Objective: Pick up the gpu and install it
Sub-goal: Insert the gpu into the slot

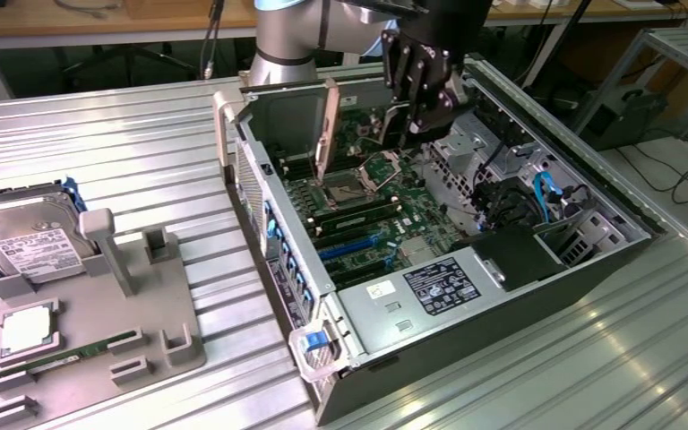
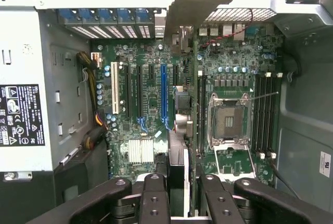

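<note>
Black gpu [image 2: 177, 148] clamped edgewise between fingers [image 2: 153, 198] above motherboard [image 2: 151, 104], power-supply label [image 2: 20, 115] unreadable.

Matt black, plastic-looking fingers [image 2: 154, 198], dotted with small screw holes. Between the jaws, the gpu [image 2: 177, 164]: dull black card edge, pale grey satin metal on its end bracket [image 2: 193, 13]. Beneath the jaws, glossy green motherboard [image 2: 151, 104], shiny bare-metal socket frame [image 2: 227, 120], bright finned heatsink [image 2: 140, 151]. Around the jaws, matt grey sheet-metal computer case [image 1: 374, 327] with a smooth black printed label [image 1: 442, 288]. Well away from the jaws, ribbed aluminium table [image 1: 105, 134], brushed and reflective; matt grey plastic fixture [image 1: 141, 300]; hard drive [image 1: 21, 242] with polished metal lid and white paper sticker.
</note>
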`<state>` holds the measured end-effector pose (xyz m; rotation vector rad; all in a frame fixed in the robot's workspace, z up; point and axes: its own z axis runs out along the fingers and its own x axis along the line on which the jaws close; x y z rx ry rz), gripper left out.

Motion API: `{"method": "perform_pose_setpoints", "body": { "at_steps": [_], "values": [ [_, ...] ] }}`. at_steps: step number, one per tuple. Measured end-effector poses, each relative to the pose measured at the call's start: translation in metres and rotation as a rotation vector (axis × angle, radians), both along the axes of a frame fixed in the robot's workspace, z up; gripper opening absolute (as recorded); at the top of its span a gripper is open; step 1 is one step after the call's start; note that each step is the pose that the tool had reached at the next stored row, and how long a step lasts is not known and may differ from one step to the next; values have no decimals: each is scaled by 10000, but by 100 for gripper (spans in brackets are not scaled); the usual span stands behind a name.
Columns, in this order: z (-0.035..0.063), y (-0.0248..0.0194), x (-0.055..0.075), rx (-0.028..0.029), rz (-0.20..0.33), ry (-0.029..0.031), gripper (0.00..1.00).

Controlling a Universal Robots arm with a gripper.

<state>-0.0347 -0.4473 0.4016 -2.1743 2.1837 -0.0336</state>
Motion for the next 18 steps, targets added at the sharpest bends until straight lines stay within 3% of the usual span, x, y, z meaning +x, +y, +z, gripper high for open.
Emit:
{"method": "perform_pose_setpoints", "body": {
  "at_steps": [18],
  "values": [
    [-103,0,0,0,0,0,28]
  ]
}}
